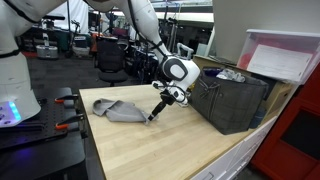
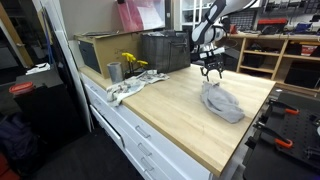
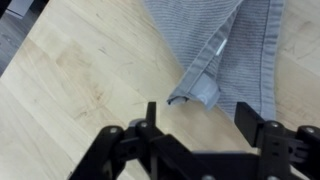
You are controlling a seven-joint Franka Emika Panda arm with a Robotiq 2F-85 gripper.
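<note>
Pale wooden desk (image 1: 190, 150) in a workshop, with a grey cloth (image 1: 118, 111) lying left of centre. The claw (image 1: 154, 116) hangs at the cloth's right-hand end, fingers spread, gripping nothing. In the wrist view its folded hem (image 3: 195, 92) sits between them, the cloth's length running toward the frame's top.

This looks like a robotics lab or workshop. The gripper (image 1: 154, 113) hangs over a pale butcher-block workbench (image 1: 170, 150) with white drawers (image 2: 140, 138) beneath it. Beyond the gripper, black swivel office chairs (image 1: 108, 55) stand on an open floor. Just beside it sits a dark grey fabric tote bag (image 1: 232, 100), and behind it wooden shelves (image 2: 280, 55) carry equipment.
</note>
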